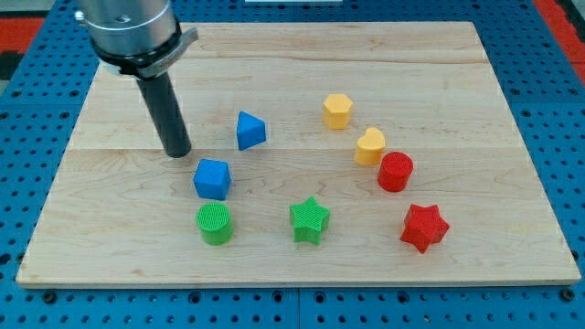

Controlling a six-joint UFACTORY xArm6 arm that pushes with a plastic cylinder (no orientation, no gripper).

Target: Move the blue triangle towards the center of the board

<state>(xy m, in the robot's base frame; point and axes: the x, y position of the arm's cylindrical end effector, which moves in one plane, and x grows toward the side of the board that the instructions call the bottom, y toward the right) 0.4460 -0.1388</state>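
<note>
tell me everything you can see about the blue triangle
The blue triangle is a small, solid blue block with matte, finely ribbed faces that look like printed plastic. It rests flat on the wooden board, left of the centre, one corner pointing toward the view's right. Nothing touches it: my tip stands apart to its left, and the blue cube lies below it, apart as well.

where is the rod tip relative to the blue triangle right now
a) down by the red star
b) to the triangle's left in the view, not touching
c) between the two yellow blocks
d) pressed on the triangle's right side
b: my tip sits on the board to the view's left of the blue triangle, with bare wood showing between them, and just above the blue cube.
</note>
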